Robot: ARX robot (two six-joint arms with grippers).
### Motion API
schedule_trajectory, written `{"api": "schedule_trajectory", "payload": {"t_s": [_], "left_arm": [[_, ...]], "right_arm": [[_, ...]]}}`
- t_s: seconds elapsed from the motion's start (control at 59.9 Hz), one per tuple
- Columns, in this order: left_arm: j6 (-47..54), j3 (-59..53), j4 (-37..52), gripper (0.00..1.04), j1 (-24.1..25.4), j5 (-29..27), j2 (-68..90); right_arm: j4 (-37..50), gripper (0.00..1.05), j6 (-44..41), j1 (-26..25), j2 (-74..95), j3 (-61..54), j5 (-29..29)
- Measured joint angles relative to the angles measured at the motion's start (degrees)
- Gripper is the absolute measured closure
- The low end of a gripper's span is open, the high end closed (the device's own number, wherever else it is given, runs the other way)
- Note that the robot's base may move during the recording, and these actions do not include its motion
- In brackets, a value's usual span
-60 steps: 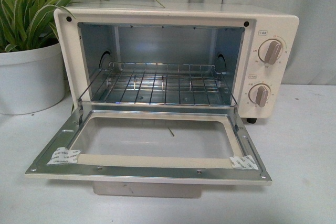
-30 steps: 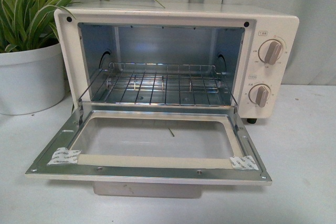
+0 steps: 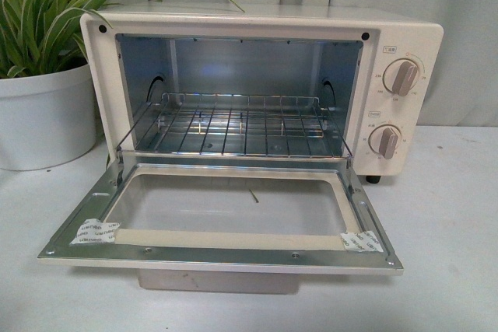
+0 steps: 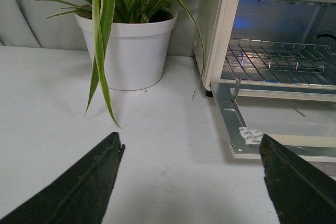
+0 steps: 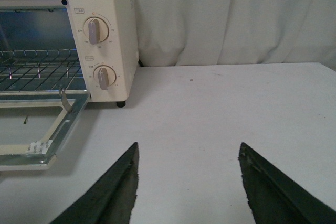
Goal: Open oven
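The cream-white oven (image 3: 405, 33) stands on the table with its glass-windowed door (image 3: 226, 250) folded down flat toward me. Inside, the wire rack (image 3: 237, 124) shows. Two beige knobs (image 3: 402, 77) sit on its right panel. The handle shows below the door's front edge. Neither arm shows in the front view. My left gripper (image 4: 191, 142) is open and empty over bare table, left of the door's corner (image 4: 247, 148). My right gripper (image 5: 189, 150) is open and empty over bare table, right of the oven (image 5: 118, 14).
A white pot (image 3: 43, 118) with a long-leaved green plant (image 3: 47, 5) stands left of the oven, close to its side; it also shows in the left wrist view (image 4: 131, 51). A pale curtain (image 5: 231, 19) hangs behind the white table (image 5: 220, 108).
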Motion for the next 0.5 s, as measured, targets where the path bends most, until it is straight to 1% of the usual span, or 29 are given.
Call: {"api": "schedule_trajectory", "payload": {"t_s": [0.067,0.083,0.117,0.167,0.501], "left_arm": [[0.0,0.0,0.0,0.07,0.0,0.0,0.0],[0.0,0.0,0.0,0.05,0.0,0.0,0.0],[0.1,0.0,0.0,0.07,0.0,0.0,0.0],[0.1,0.0,0.0,0.07,0.0,0.0,0.0],[0.1,0.0,0.0,0.06,0.0,0.0,0.0]], "right_arm": [[0.0,0.18,0.0,0.0,0.0,0.0,0.0],[0.0,0.13,0.0,0.0,0.0,0.0,0.0],[0.0,0.07,0.0,0.0,0.0,0.0,0.0],[0.0,0.10,0.0,0.0,0.0,0.0,0.0],[0.0,0.09,0.0,0.0,0.0,0.0,0.0]]}}
